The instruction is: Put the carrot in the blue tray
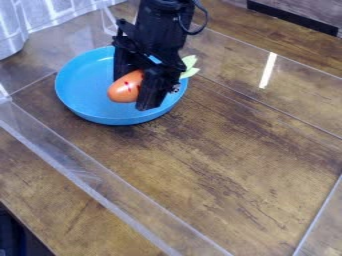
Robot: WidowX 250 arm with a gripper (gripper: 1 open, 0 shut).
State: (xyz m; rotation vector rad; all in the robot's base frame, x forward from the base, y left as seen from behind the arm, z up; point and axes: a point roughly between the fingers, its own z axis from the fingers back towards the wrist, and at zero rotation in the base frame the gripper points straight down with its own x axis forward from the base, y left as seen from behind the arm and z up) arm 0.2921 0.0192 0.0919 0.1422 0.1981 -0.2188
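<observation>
One gripper (142,88) squeezes the carrot (126,88) tight, with the blue tray (83,92) right below it. Dropped from too high, the carrot might bounce out.

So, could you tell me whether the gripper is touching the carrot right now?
Touching. The camera view shows the gripper shut on the carrot, its dark fingers against the orange body, above the blue tray.

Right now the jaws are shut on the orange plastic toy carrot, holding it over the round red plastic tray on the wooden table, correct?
Not quite: the round shallow plastic tray is bright blue, not red, as the camera view shows. The rest stands: the jaws are shut on the orange plastic toy carrot, held over that tray on the wooden table.
</observation>
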